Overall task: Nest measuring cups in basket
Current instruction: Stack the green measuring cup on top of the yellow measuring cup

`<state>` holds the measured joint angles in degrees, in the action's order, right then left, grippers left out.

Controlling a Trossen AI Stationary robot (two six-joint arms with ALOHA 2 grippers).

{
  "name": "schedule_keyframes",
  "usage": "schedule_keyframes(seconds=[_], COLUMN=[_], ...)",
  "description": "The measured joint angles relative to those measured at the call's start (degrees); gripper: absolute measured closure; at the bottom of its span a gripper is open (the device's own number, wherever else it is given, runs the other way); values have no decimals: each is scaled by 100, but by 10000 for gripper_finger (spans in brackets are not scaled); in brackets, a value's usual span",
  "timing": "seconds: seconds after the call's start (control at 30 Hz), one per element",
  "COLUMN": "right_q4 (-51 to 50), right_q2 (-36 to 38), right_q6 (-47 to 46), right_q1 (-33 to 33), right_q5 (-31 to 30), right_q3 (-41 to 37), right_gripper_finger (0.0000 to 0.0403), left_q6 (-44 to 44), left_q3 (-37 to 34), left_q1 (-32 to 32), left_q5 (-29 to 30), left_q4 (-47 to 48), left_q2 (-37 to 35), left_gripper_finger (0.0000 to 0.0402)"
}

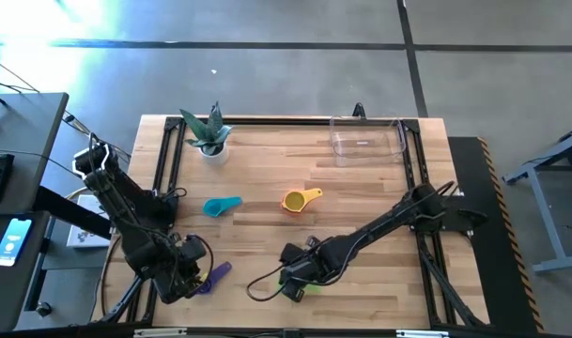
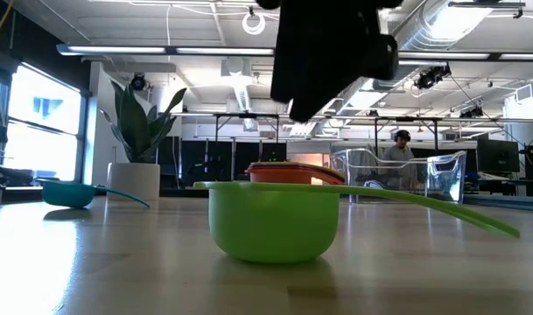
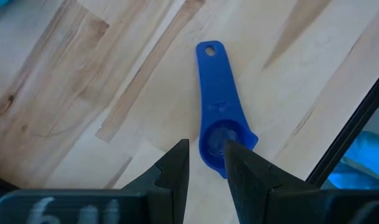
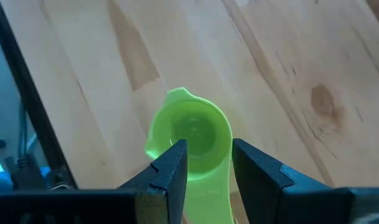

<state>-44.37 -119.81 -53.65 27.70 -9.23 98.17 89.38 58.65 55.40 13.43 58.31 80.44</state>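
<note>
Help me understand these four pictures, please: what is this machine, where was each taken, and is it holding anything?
Two dark robot arms work at a wooden table. One picture looks straight down, one looks level across the tabletop, and two come from cameras on the wrists. The left claw is part open above a blue measuring cup; the right claw is part open above a green measuring cup. Nothing is lifted yet. Teal and yellow cups, a potted plant and the empty clear basket also sit there.
</note>
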Motion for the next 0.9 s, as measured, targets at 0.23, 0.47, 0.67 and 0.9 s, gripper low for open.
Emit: schedule_keyframes(seconds=[0.23, 0.47, 0.67, 0.9], right_q4=[-44, -127, -141, -100], right_q2=[-228, -293, -335, -438], right_q6=[15, 15, 125, 164], right_q1=[0, 0, -2, 0], right_q5=[-58, -153, -126, -114], right_q3=[0, 0, 0, -2], right_gripper_finger=[284, 284, 284, 284], left_q6=[0, -2, -2, -4], left_q3=[0, 0, 0, 0], left_q1=[0, 0, 0, 0], left_q5=[-1, 0, 0, 0], left_q4=[1, 4, 5, 10], left_q2=[0, 0, -1, 0], left_gripper_finger=[312, 312, 312, 312])
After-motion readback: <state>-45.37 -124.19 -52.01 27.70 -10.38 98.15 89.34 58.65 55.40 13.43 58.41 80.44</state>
